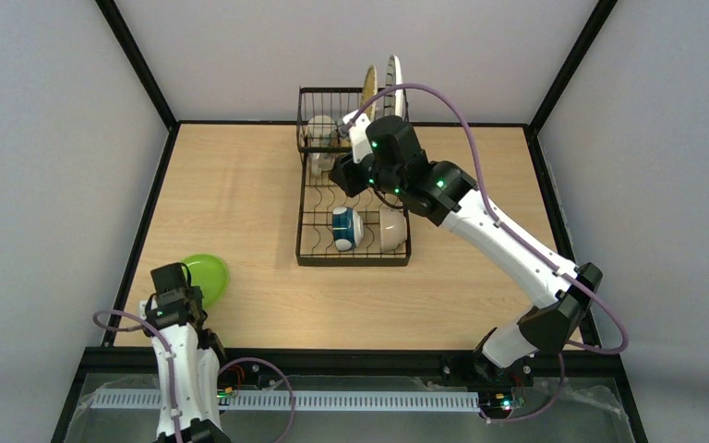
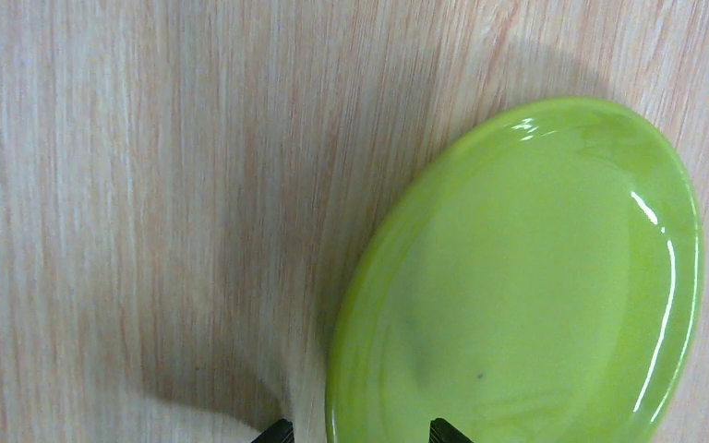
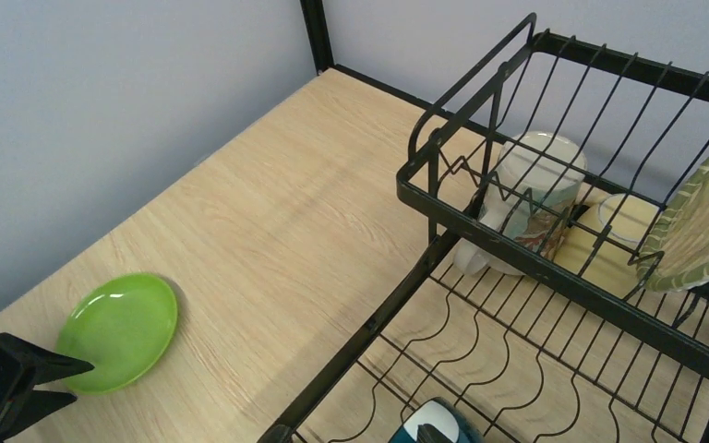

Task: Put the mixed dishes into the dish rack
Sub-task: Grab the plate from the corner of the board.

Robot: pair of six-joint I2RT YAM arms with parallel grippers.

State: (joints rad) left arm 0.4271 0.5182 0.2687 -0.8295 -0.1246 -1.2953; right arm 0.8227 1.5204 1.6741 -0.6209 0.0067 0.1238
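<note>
The lime-green plate [image 1: 207,278] lies on the table at the near left and fills the right half of the left wrist view [image 2: 526,295]. My left gripper [image 2: 362,432] is open, and its two fingertips straddle the plate's near rim. The black wire dish rack [image 1: 306,217] stands at the centre back. It holds the yellow woven plate [image 1: 368,90] and the striped white plate [image 1: 394,78] upright. The beige mug [image 3: 531,194] and yellow mug [image 3: 620,231] are under its raised basket. The blue-white bowl [image 1: 344,228] and white bowl [image 1: 390,228] are at its near end. My right gripper [image 1: 343,173] is open and empty over the rack.
Black frame posts and grey walls enclose the wooden table [image 1: 240,185]. The rack's raised basket wall [image 3: 517,249] is close in front of my right wrist. My right arm [image 1: 508,249] crosses the right half of the table.
</note>
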